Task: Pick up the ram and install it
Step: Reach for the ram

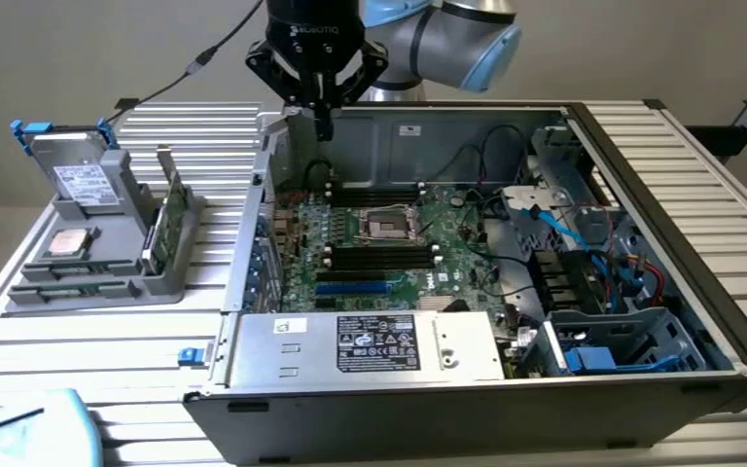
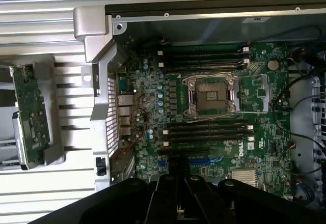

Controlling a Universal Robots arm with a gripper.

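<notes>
– Green stick first: where is the ram (image 1: 73,290)?

– As far as I can tell, it lies flat in the front recess of the grey holder (image 1: 117,229), on the exterior view's left. That is well apart from the computer case (image 1: 478,423). It is small there. I make out a narrow greenish strip and little more.

– And the other green board?

– The broader card (image 1: 166,229) stands on edge in the same holder, on the side nearer the case. A silver processor chip (image 1: 69,243) lies just beyond the ram, and a hard drive (image 1: 85,185) stands propped at the holder's far end.

– What about the hand?

– The hand (image 1: 326,125) is clenched, its fingers pressed together with nothing between them. It hangs over the case's far corner on the exterior view's left. It is above the edge of the motherboard (image 1: 412,243) and touches nothing.

– What lies beneath it?

– The wrist view looks straight down on the board. The processor socket (image 2: 211,98) sits in the middle, with black memory slots (image 2: 209,131) running along both sides of it. Whether any slot holds a stick, I cannot tell.

– And around all that?

– A slatted metal bench (image 1: 88,350) carries both holder and case. A silver power supply (image 1: 373,342) with a dark label sits at the case's near end.
</notes>
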